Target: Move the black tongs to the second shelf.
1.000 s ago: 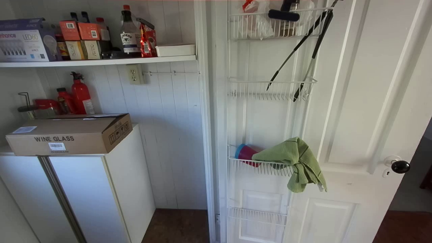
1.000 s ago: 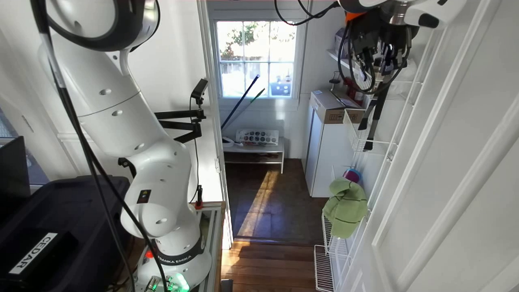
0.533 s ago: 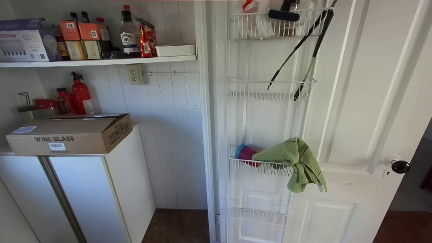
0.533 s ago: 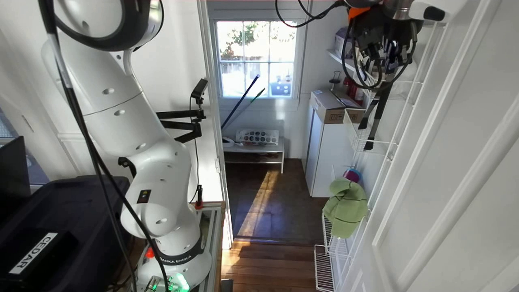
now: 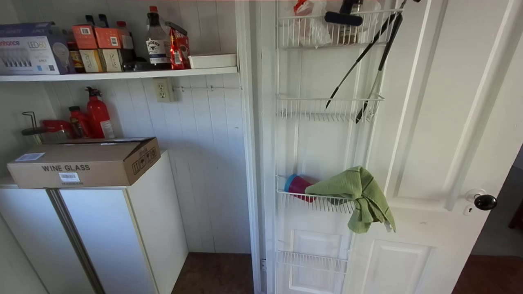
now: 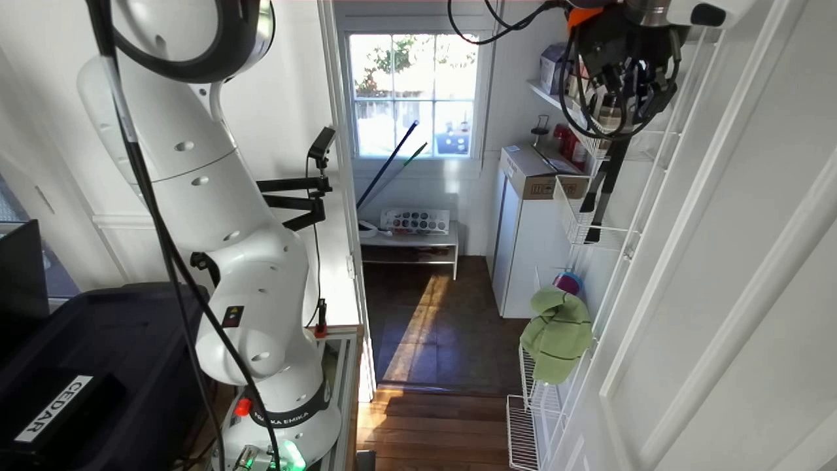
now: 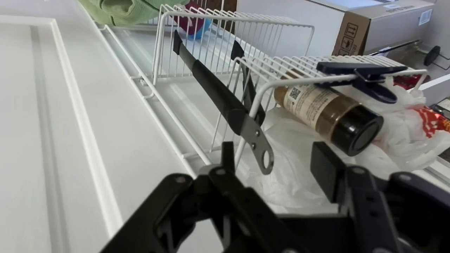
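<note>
Hand (image 7: 276,163) has shifted toward the door (image 6: 739,261); fingers (image 7: 327,172) apart, nothing clasped. Black tongs (image 7: 218,93) lean beside the top basket (image 7: 299,81), tips at the second shelf (image 5: 310,98). Likely trouble: a finger catching the metal end off-line could knock the merely leaning tongs loose.

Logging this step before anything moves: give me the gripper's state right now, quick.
Gripper: open, jaws apart, holding nothing; in the wrist view the end of the black tongs shows between them, ungripped.
</note>
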